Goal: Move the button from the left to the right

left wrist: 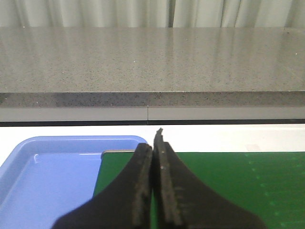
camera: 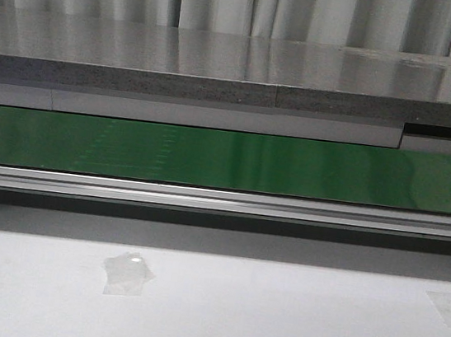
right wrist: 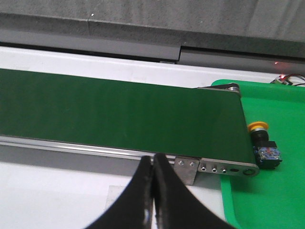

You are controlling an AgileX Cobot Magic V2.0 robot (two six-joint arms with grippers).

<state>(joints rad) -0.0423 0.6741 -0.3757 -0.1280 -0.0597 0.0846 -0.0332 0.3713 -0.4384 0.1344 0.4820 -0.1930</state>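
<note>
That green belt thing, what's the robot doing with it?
Nothing is being held right now. The left gripper has its fingers pressed shut over the green conveyor belt, next to an empty blue tray. The right gripper is shut too, hovering near the belt's other end. A yellow-topped button with a dark body sits on the green tray there, just past the belt. The belt itself has nothing on it.

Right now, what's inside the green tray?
A button with a yellow cap and dark body lies in the green tray, beside the belt end. Some wires show at the tray's far edge. The belt's end covers part of the tray, so that part is hidden.
</note>
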